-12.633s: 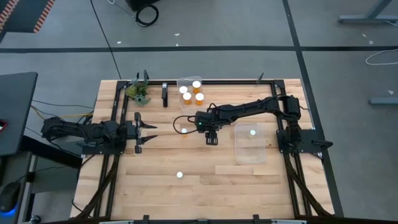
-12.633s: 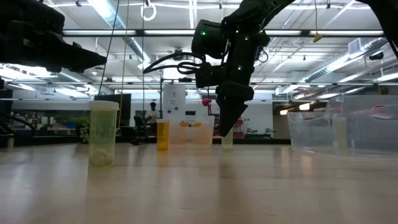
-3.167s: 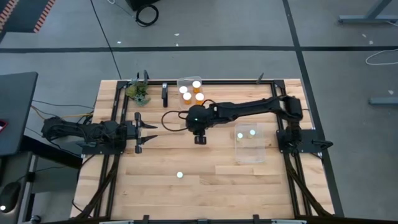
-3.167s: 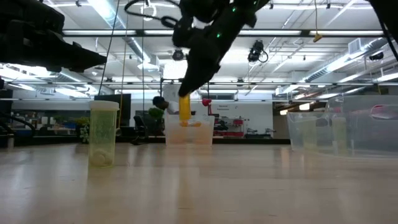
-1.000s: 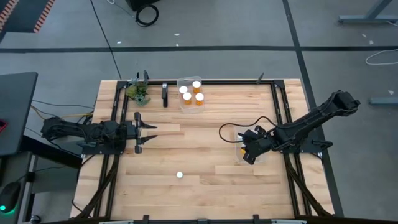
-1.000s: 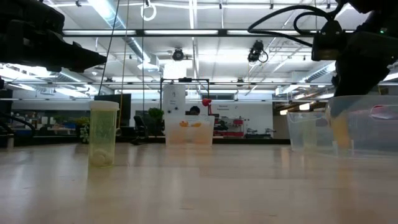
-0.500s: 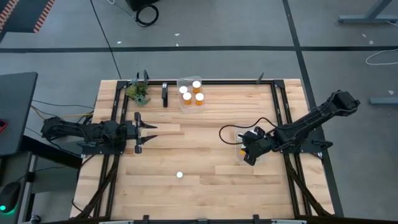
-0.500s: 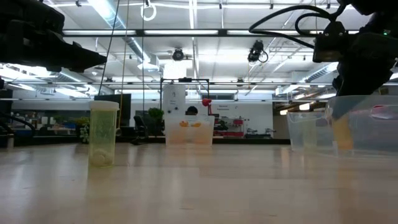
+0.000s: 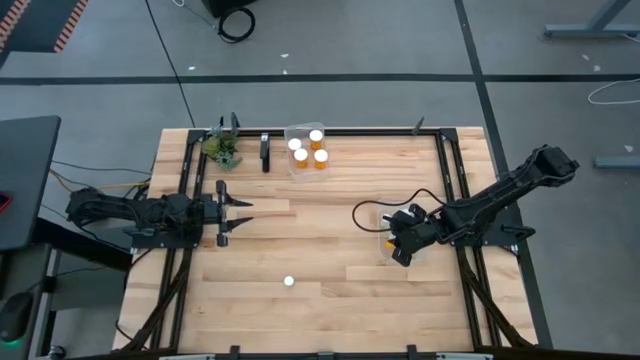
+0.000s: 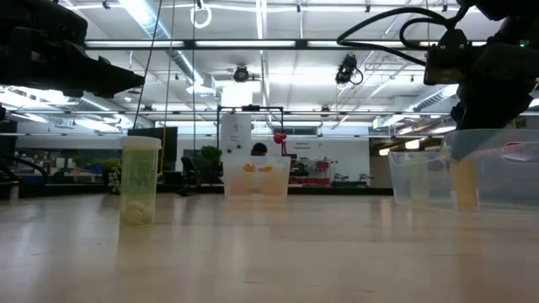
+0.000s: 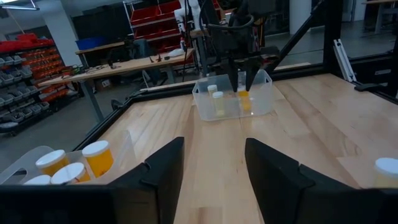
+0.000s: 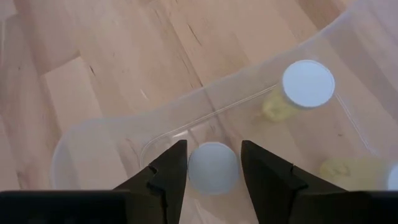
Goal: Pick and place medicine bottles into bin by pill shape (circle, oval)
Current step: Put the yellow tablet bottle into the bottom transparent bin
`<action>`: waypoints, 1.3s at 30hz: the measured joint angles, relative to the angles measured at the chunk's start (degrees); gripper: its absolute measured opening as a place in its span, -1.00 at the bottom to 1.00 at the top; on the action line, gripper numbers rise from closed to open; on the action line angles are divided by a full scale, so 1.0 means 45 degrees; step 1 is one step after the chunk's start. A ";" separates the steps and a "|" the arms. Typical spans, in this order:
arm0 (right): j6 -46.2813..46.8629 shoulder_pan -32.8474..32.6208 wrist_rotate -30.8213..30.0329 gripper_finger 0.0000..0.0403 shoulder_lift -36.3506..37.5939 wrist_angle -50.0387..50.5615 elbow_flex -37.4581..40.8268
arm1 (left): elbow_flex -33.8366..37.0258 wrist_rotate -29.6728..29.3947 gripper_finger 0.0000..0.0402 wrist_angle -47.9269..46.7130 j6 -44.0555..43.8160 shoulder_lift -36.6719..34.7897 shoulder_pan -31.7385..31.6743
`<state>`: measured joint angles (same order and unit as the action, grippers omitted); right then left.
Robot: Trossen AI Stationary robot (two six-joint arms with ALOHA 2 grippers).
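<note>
My right gripper (image 12: pixel 214 149) points down into the clear bin (image 12: pixel 99 134) at the table's right (image 9: pixel 384 207). It is open, with a finger close on either side of the white cap (image 12: pixel 213 167) of an orange medicine bottle (image 11: pixel 244 101). That bottle stands upright on the bin's floor (image 10: pixel 463 187). Two paler bottles (image 12: pixel 308 83) stand in the same bin. Another clear bin (image 9: pixel 305 150) at the far edge holds several orange bottles. One pale bottle (image 9: pixel 289 281) stands alone on the table. My left gripper (image 9: pixel 248 210) waits open at the left, pointing level.
A small green plant (image 9: pixel 222 148) and a black upright piece (image 9: pixel 265 152) stand at the far left, next to the far bin. A black frame runs along the table's edges. Bare wood lies between the two arms, around the lone bottle (image 10: pixel 140 179).
</note>
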<state>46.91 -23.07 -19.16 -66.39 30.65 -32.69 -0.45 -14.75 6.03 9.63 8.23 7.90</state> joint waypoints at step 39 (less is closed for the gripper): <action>-0.2723 0.1421 0.1125 -0.21 -0.3349 -0.0604 -0.4002 | 0.0001 -0.0003 -0.11 0.0003 0.0000 0.0004 -0.0001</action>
<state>34.65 -16.67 -14.09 -81.46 27.94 -50.69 -0.45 -14.76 6.04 9.63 8.25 7.89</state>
